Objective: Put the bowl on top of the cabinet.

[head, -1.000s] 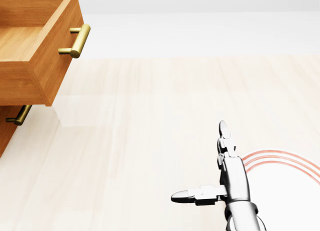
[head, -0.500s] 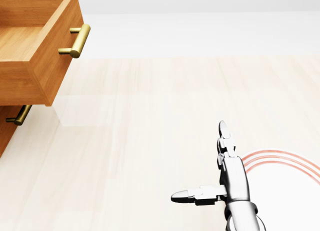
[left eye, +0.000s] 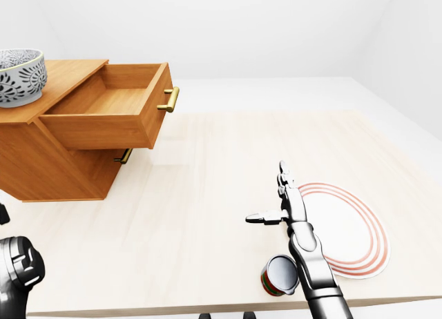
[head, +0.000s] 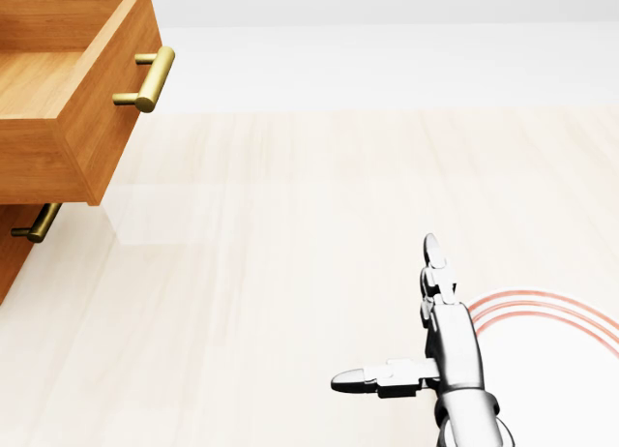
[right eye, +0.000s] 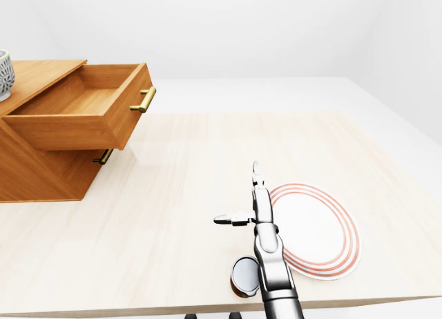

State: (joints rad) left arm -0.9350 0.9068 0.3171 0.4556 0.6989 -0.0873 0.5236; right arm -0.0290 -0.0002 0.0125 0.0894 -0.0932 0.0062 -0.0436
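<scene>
A white bowl with a dark lace pattern (left eye: 19,76) stands on the top of the wooden cabinet (left eye: 48,167) at the left of the left-eye view. The cabinet's upper drawer (left eye: 114,112) is pulled out and has nothing in it. My right hand (left eye: 275,203) hovers over the table right of centre, fingers spread open and holding nothing. It is far to the right of the bowl. My left arm (left eye: 17,267) shows only as a dark rounded part at the bottom left corner; its hand is out of view.
A white plate with red rings (left eye: 345,229) lies on the pale wooden table (left eye: 207,174) just right of my right hand. A small red and green can (left eye: 278,275) stands upright below that hand. The table's near edge runs along the bottom.
</scene>
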